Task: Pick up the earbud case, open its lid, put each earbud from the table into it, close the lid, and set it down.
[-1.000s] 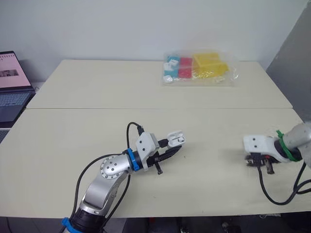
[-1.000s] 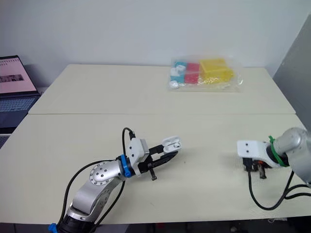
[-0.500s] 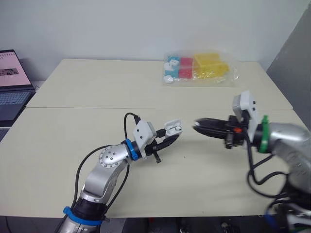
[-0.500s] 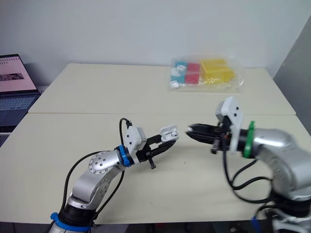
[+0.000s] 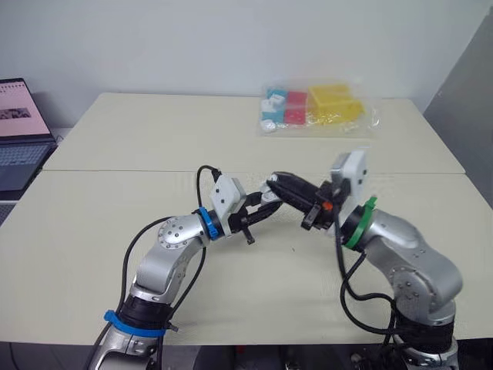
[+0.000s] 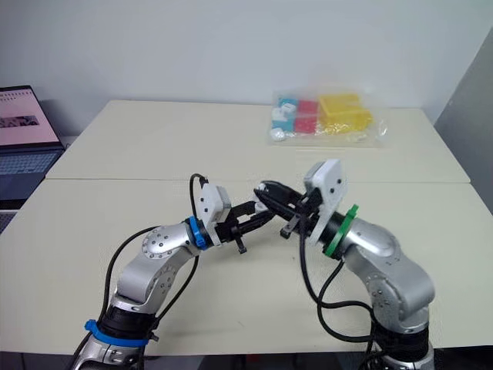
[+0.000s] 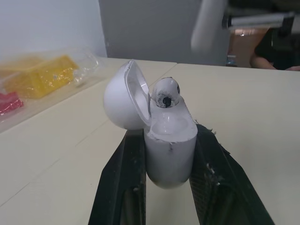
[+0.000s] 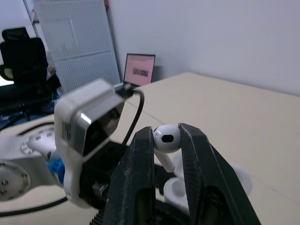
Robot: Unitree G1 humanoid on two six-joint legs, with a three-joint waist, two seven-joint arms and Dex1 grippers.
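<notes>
My left gripper [image 5: 263, 206] is shut on the white earbud case [image 7: 169, 150], held above the middle of the table [image 5: 100, 223]. The case's lid [image 7: 124, 101] stands open, and one white earbud [image 7: 166, 93] sits in its mouth. My right gripper [image 5: 276, 180] reaches in from the right, tips right over the case [image 6: 260, 206]. In the right wrist view it is shut on a white earbud [image 8: 167, 137], stem pointing down toward the case [image 8: 177, 186] just below. That view also shows the left arm's white wrist block [image 8: 89, 136] beside the case.
A clear plastic bag [image 5: 314, 109] of yellow, red and blue pieces lies at the table's far side. An open laptop [image 5: 19, 131] stands off the left edge. A seam [image 5: 115, 172] runs across the table behind both arms.
The right arm has swung from the table's right edge to the middle, bringing its tips to the case. The left gripper has lifted the case a little higher.
</notes>
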